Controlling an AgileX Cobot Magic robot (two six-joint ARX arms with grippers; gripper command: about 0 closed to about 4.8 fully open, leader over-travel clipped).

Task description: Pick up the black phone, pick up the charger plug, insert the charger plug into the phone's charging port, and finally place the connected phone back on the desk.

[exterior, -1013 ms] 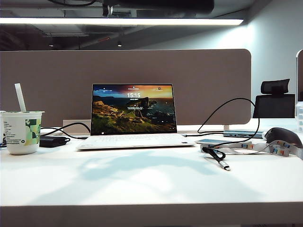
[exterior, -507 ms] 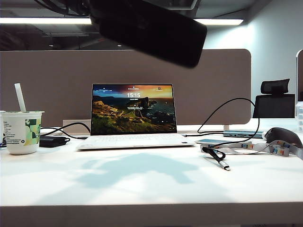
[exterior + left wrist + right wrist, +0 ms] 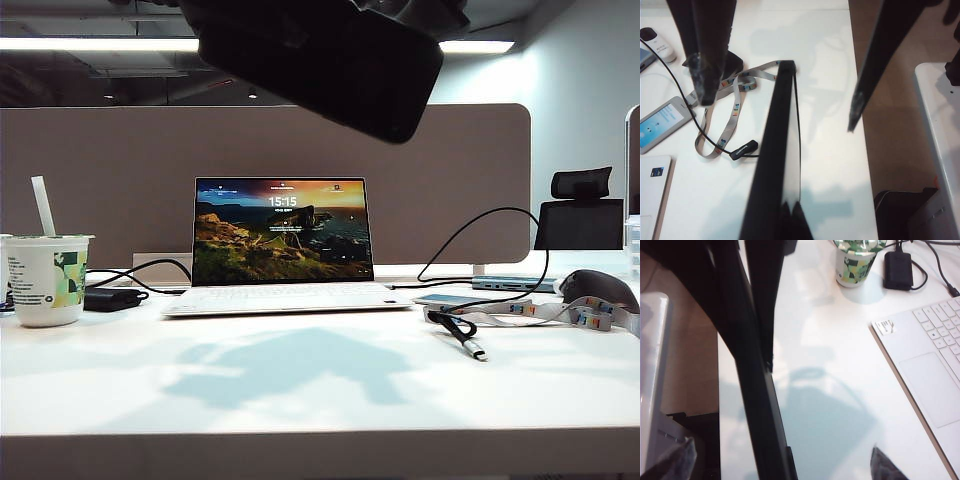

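The black phone [image 3: 320, 60] hangs high above the desk [image 3: 300, 410], tilted, with its right end lower. In the left wrist view the phone [image 3: 780, 150] shows edge-on, and my left gripper [image 3: 790, 209] is shut on its near end. My right gripper [image 3: 780, 463] is open wide, and the phone [image 3: 752, 390] runs between its fingers without touching them. Those fingers [image 3: 702, 75] also show on either side of the phone in the left wrist view. The charger plug [image 3: 474, 350] lies on the desk at the right, its cable looping back behind.
An open laptop [image 3: 285, 245] stands mid-desk before the divider panel [image 3: 100, 170]. A paper cup [image 3: 45, 278] and a black power brick [image 3: 110, 298] sit at the left. A pale slab with a colourful lanyard [image 3: 520, 310] and a dark mouse [image 3: 598, 290] lie at the right.
The phone has dropped from the top edge into full view and tilted, then edged right. Its shadow on the desk has grown and shifted. The plug has not moved.
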